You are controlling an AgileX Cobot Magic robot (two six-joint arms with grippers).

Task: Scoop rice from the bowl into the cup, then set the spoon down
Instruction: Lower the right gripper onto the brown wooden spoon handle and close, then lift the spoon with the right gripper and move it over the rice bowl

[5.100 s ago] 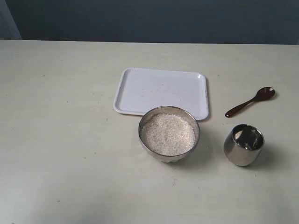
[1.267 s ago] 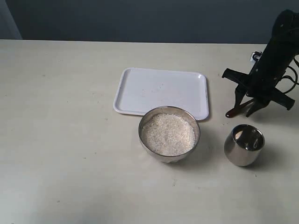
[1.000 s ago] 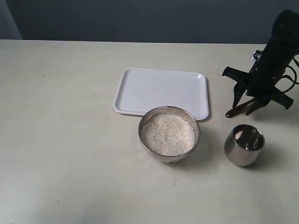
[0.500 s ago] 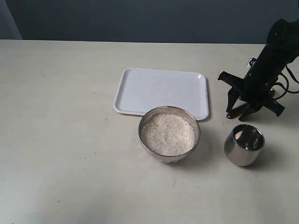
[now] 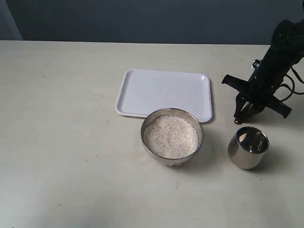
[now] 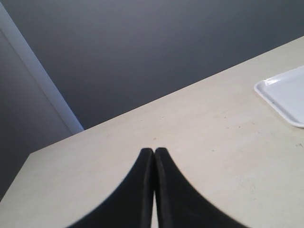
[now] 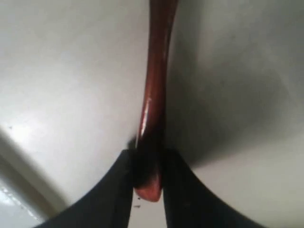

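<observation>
The spoon (image 7: 153,99), slim glossy wood, looks light, stiff and probably slippery. The right gripper (image 7: 148,173) pinches its handle near the end, a fair hold for reach. In the exterior view it sits at the cup's (image 5: 248,147) twelve o'clock and the bowl's (image 5: 142,132) two o'clock. In the left wrist view, the left gripper (image 6: 153,156) is pressed together and empty.

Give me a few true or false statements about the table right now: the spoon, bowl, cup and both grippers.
1. The right gripper is closed on the handle of the spoon. True.
2. The bowl is empty. False: it is filled with rice.
3. The cup stands on the white tray. False: it stands on the table, apart from the tray.
4. The left gripper is shut, holding nothing. True.
</observation>
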